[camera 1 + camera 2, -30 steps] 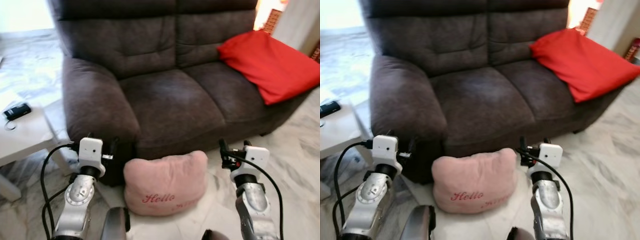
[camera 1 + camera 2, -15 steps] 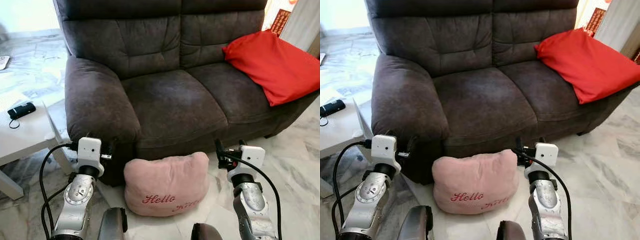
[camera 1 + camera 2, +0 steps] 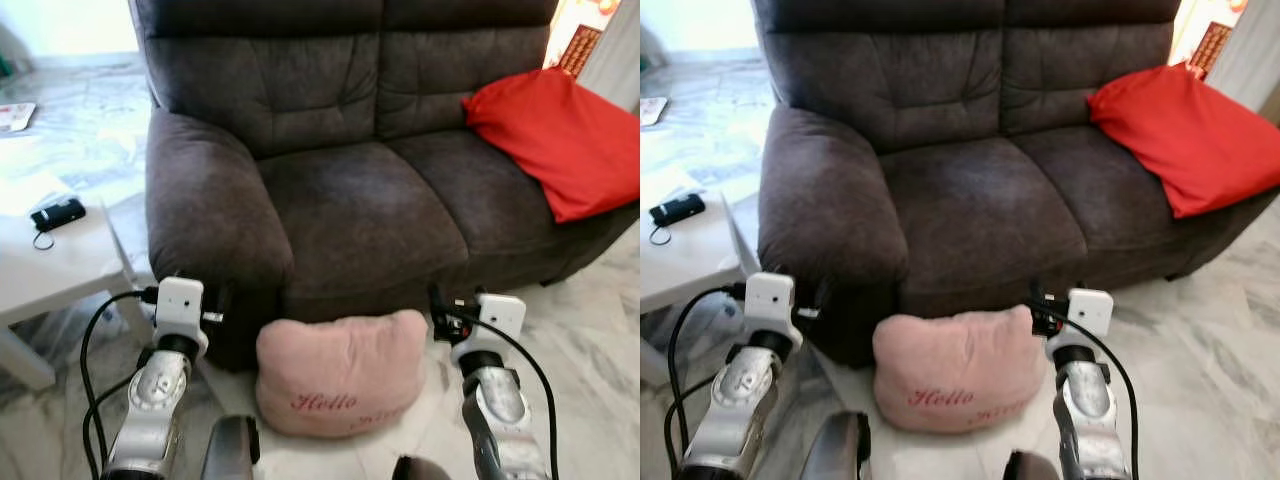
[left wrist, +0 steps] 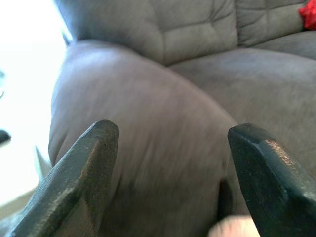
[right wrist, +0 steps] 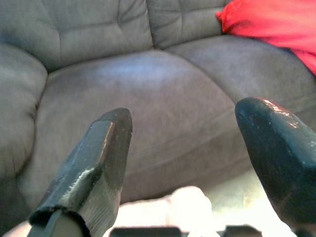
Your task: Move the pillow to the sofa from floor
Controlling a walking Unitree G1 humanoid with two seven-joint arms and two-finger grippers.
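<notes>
A pink pillow (image 3: 341, 372) with red "Hello" lettering lies on the pale marble floor (image 3: 590, 330), leaning against the front base of the dark brown sofa (image 3: 350, 200), low in the head view at about 6 o'clock. The left gripper (image 4: 170, 163) is raised at 9 o'clock of the pillow, beside it without touching, its two black fingers spread wide with the sofa armrest (image 3: 205, 215) between them in the wrist view. The right gripper (image 5: 197, 153) hangs at 3 o'clock of the pillow, close to its edge, fingers also spread wide and holding nothing, facing the sofa seat. A red cushion (image 3: 555, 140) rests on the sofa's far seat at 2 o'clock. A white side table (image 3: 55, 265) stands at 9 o'clock, with a small black device (image 3: 57, 213) on top.
</notes>
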